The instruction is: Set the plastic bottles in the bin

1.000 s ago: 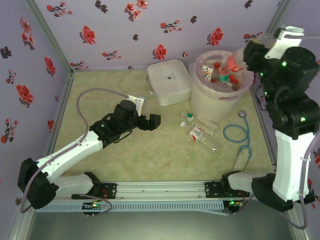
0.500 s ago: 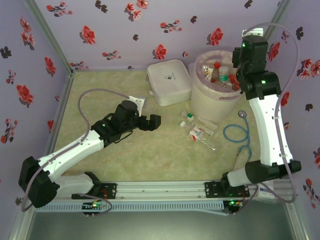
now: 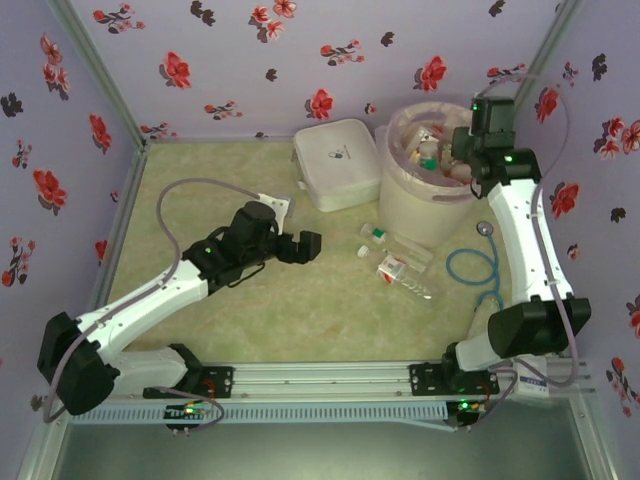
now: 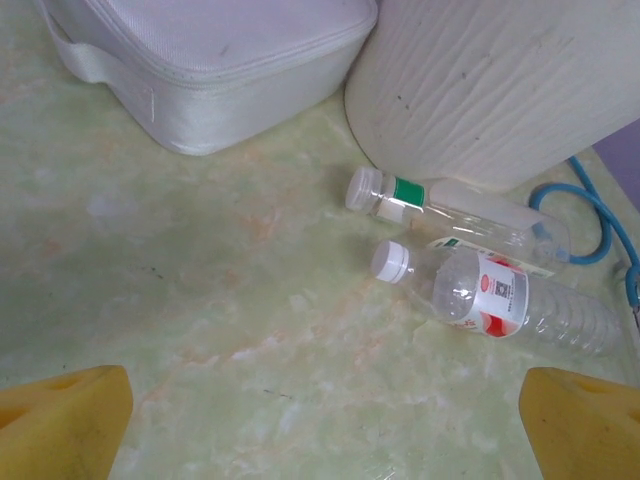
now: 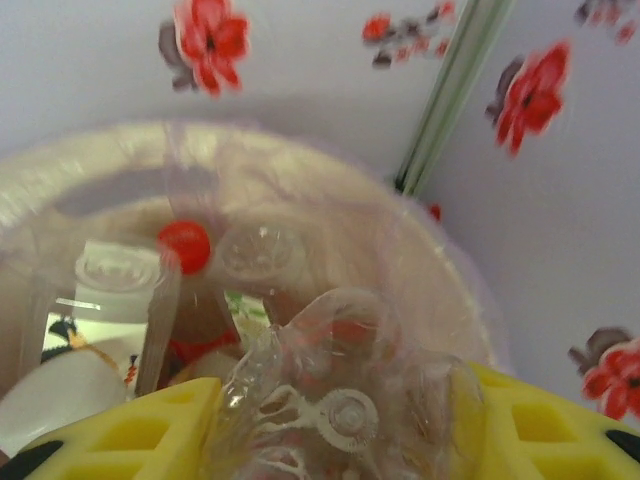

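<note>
Well, the right gripper (image 5: 345, 425) has its yellow fingers (image 5: 150, 430) closed partway around a clear plastic bottle (image 5: 330, 340), right over the tall round white bin (image 5: 90, 160). From above, that arm (image 3: 525, 240) stands up tall and bends over the bin's rim. The left gripper (image 4: 320, 430) is wide open and holds nothing, well above the green table (image 4: 200, 300). Its camera sees two clear bottles lying beside the bin, both white-capped (image 4: 480, 295).

Flowered lilac walls (image 3: 300, 70), green marbled table (image 3: 330, 310)
</note>
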